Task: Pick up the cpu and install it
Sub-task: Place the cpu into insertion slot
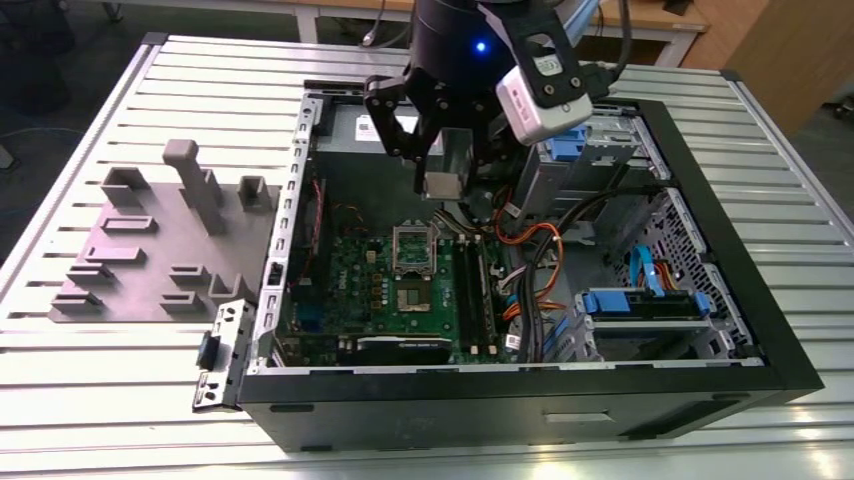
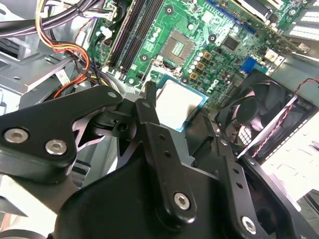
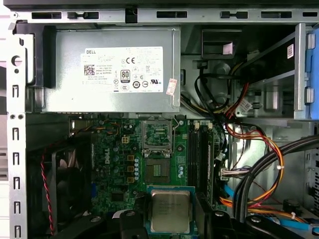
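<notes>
The desk (image 1: 107, 90) of pale slats carries an open computer case (image 1: 534, 410). In the exterior view a grey plate with blocks (image 1: 134, 260) lies at 9 o'clock from the case. Inside the case the green board (image 1: 367, 290) lies flat. My claw (image 1: 450, 180) hangs over the board, toward 12 o'clock of the case opening. The empty socket (image 3: 157, 169), with its frame lifted open, is at about 6 o'clock from the claw in that view.

My claw is closed on the cpu (image 3: 170, 211). In both wrist views the cpu sits flat between my two fingers (image 2: 148, 102), with the metal top facing up. It is held by two opposite edges, in the air above the board and not yet in the socket.

I judge the cpu to be very light, stiff and thin. The metal top looks smooth, so a grip there would probably slip. The narrow edges of the rim are the right place to hold it, as I do now, and with little force. The underside of the cpu and the fine contacts in the socket are, I think, the fragile parts. A tilt or a sideways slide against the socket could harm them. The cpu should therefore be kept level and square to the socket.
</notes>
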Available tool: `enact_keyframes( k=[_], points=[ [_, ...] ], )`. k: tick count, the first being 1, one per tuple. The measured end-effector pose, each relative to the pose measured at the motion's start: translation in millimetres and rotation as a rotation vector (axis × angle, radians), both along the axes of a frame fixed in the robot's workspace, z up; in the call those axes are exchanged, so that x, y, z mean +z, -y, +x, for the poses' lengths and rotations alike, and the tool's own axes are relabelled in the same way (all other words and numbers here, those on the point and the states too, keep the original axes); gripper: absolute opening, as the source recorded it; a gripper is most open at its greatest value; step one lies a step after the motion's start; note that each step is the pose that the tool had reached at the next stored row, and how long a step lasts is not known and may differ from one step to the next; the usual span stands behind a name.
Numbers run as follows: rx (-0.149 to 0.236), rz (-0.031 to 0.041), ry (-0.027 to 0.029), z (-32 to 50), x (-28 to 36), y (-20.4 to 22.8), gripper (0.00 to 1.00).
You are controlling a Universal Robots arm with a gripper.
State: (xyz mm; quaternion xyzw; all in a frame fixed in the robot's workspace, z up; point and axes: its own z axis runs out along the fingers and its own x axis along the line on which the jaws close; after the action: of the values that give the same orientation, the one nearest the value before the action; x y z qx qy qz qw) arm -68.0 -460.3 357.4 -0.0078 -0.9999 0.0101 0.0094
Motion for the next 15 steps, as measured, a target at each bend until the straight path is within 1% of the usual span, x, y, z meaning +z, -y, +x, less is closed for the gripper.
enact_keyframes(
  k=[9, 15],
  points=[
    [0.000, -0.0001, 0.0000, 0.0, -5.8, 0.0, 0.47],
    [0.000, 0.0000, 0.0000, 0.0, -11.0, 0.0, 0.47]
  ],
)
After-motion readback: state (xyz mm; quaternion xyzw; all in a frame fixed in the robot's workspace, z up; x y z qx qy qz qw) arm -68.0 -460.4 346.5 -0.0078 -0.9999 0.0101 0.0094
